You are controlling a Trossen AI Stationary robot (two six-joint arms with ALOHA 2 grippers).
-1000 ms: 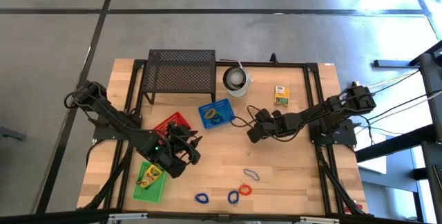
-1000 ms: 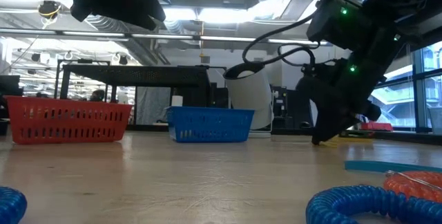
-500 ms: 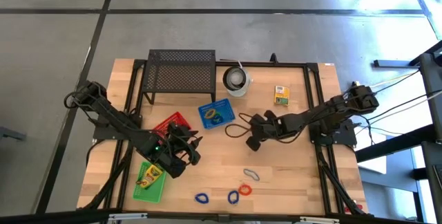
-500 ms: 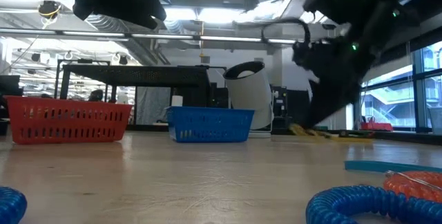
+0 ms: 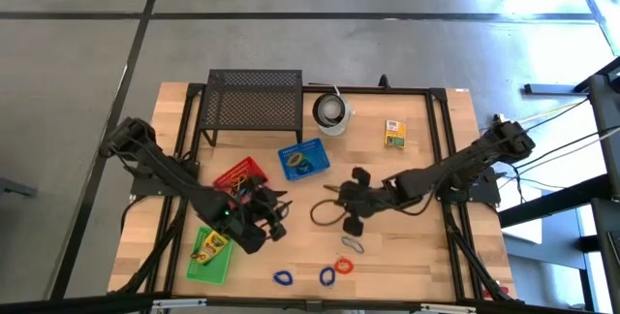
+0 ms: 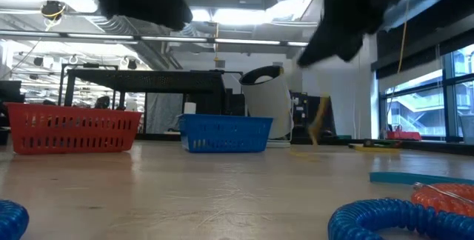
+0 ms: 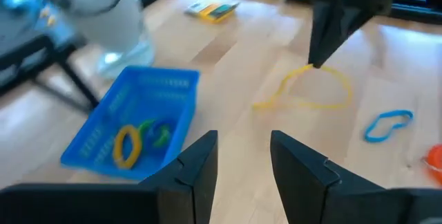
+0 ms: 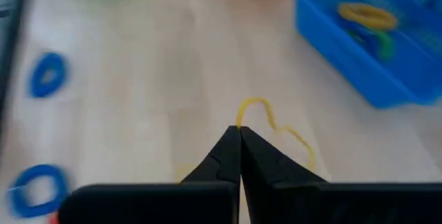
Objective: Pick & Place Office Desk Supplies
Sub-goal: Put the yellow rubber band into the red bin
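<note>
My right gripper (image 8: pixel 239 133) is shut on a thin yellow loop (image 8: pixel 271 122), raised over the table's middle (image 5: pixel 339 196); the left wrist view shows it too (image 7: pixel 316 61). My left gripper (image 7: pixel 242 160) hovers open and empty near the red basket (image 5: pixel 237 172), pointing toward the right gripper. A blue basket (image 5: pixel 303 161) holds a yellow and a green loop. A crayon box (image 5: pixel 393 133) lies flat at the far right. Blue, red and grey loops (image 5: pixel 344 266) lie near the front edge. My right gripper pinches the yellow loop's upper end (image 7: pixel 312 68) between its two shut fingertips, coming slanting down from the table's right. The loop (image 6: pixel 318 125) hangs slack below the fingers. Whether its lower end touches the tabletop I cannot tell.
A black mesh stand (image 5: pixel 254 101) and a white cup (image 5: pixel 331 112) stand at the far edge. A green basket (image 5: pixel 210 253) with a crayon box sits at the near left. Bare wood lies between the two grippers and the front loops.
My right gripper has risen from the tabletop and gone toward the near-left, rolling as it went, and it has lifted the yellow loop with it. My left gripper has rolled a little in place.
</note>
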